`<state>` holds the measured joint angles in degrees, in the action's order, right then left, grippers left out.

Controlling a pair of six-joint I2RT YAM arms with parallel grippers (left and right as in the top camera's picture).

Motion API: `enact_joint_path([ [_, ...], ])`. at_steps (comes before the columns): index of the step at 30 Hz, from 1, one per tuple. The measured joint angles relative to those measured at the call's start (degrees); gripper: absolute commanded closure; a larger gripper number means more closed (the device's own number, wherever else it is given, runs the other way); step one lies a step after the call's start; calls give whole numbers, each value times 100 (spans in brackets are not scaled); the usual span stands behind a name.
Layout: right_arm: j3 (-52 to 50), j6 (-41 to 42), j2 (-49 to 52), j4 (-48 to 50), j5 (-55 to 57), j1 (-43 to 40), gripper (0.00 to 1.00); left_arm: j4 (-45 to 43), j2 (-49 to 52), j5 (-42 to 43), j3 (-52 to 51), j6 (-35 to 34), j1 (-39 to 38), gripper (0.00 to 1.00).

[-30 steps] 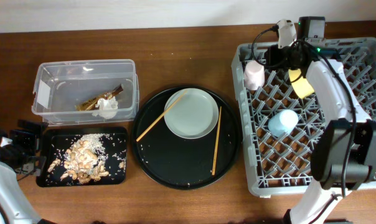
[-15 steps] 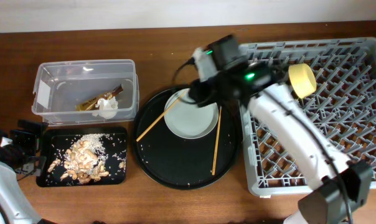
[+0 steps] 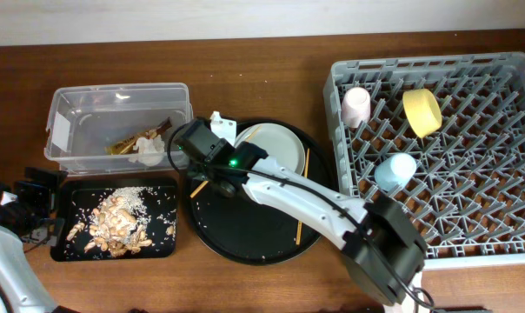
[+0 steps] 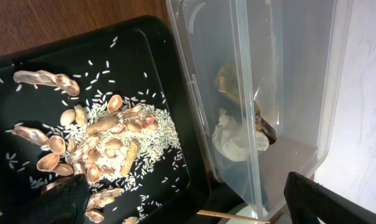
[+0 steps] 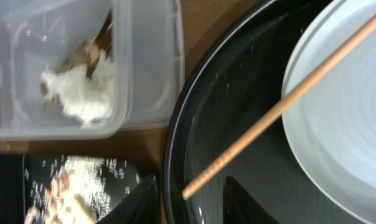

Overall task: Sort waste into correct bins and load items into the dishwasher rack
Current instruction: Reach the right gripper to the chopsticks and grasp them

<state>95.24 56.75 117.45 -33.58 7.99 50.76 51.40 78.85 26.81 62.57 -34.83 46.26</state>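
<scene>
The right jaws stand apart, one chopstick's [image 5: 272, 115] lower end lying just between their tips.

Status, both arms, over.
Right gripper open over chopstick tip on round tray. Left gripper open, empty, beside black tray. Plate, second chopstick unracked; pink cup, blue cup, bowl in rack. Nothing blocking.

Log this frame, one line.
right gripper open over chopstick | left gripper open by black tray | rack holds pink cup, blue cup, yellow bowl
</scene>
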Motion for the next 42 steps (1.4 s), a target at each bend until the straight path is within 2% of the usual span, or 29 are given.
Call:
enact_joint_path([
  [7,-33,695,553,87,514,-4,64,0,0,0,-2,0,0,1],
  [13,-70,1530,562,155,793,-4,64,0,0,0,-2,2,0,1],
  [28,-120,1869,883,236,588,-4,65,0,0,0,0,0,0,1],
  [32,-120,2142,984,291,586,-4,72,0,0,0,-2,0,0,1],
  [34,-120,2212,1086,328,575,-4,84,0,0,0,0,2,0,1],
  [40,-120,2293,1126,337,560,-4,96,0,0,0,0,2,0,1],
  [42,-120,2269,1126,332,560,-4,96,0,0,0,-2,2,0,1],
])
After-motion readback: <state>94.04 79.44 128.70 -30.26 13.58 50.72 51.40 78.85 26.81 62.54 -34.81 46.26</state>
